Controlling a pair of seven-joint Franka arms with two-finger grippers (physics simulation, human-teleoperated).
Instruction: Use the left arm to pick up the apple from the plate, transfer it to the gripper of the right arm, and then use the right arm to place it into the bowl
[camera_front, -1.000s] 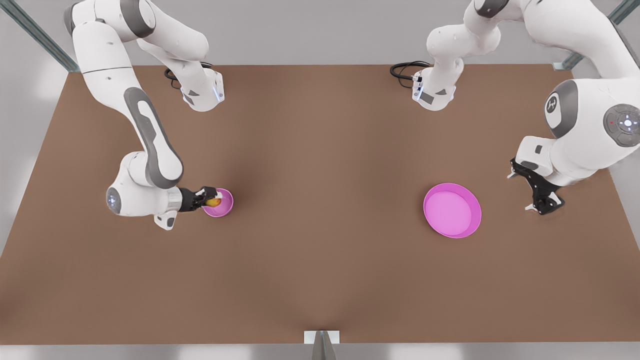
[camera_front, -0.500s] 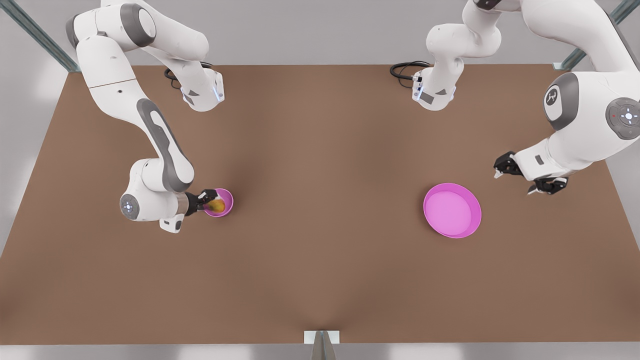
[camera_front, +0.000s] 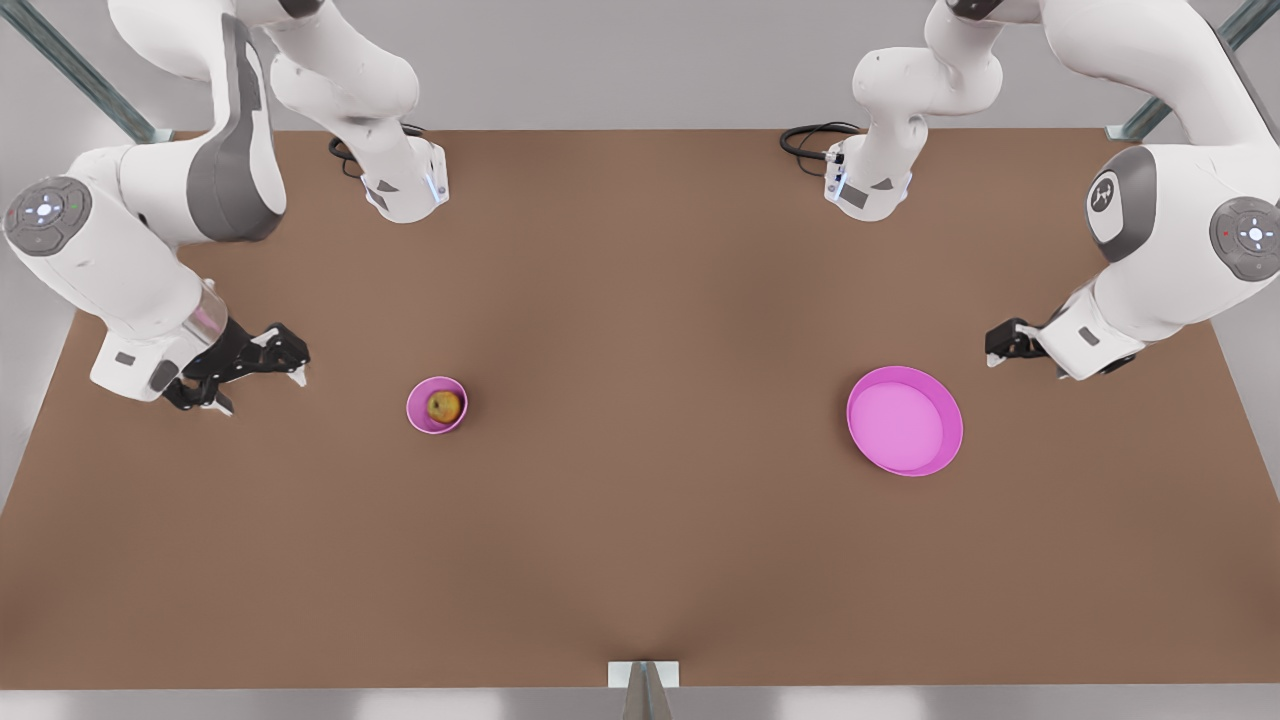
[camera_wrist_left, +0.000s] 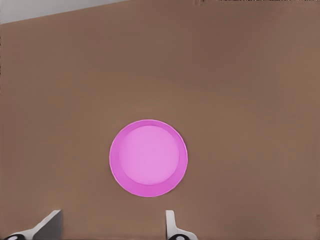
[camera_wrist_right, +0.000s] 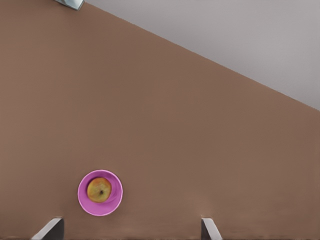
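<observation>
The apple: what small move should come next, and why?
Probably none, only parking the arms: the apple lies in the bowl, the plate is bare, and the right gripper and left gripper are open, holding nothing.

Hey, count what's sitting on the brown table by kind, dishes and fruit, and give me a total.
Bowl: 1, with the apple inside
Plate: 1
Apple: 1
Total: 3

Apple (camera_front: 444, 406) now loose in bowl (camera_front: 423, 419); right claw (camera_front: 255, 375) open, drawn well away.
</observation>
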